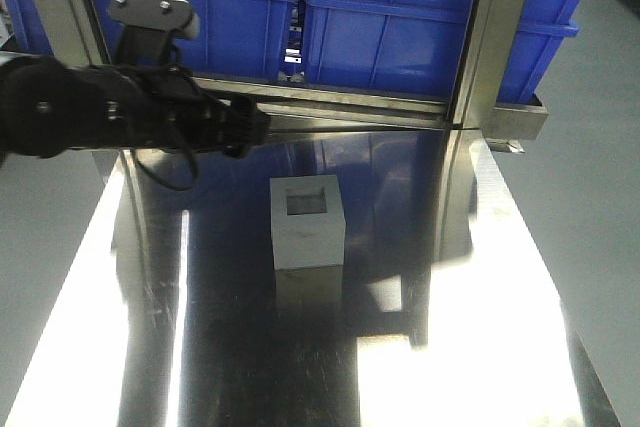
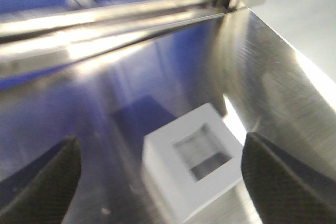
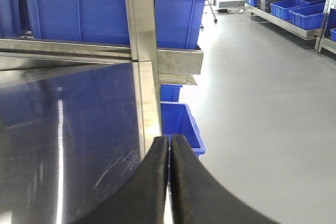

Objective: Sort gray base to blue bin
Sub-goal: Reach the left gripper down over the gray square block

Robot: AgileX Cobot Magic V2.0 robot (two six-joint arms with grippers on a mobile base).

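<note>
Mid-frame on the surface (image 1: 450, 347), the gray base (image 1: 308, 222) sits recess-up, the left pincer (image 2: 161, 145) gaping empty, apparently to straddle it, the right pincer (image 3: 169, 141) pinched closed on nothing.

Silver sheet-metal table top (image 1: 480, 277): polished, mirror-glossy, fine scratches (reflecting blue). Light-gray cube-shaped base (image 1: 308, 237): matt, smooth, plastic-like. Bright-blue rectangular plastic bin (image 1: 400, 27): smooth, slight sheen. Black fingers (image 3: 194, 192) of the right gripper (image 3: 169, 142): matt, rubber-like.
</note>
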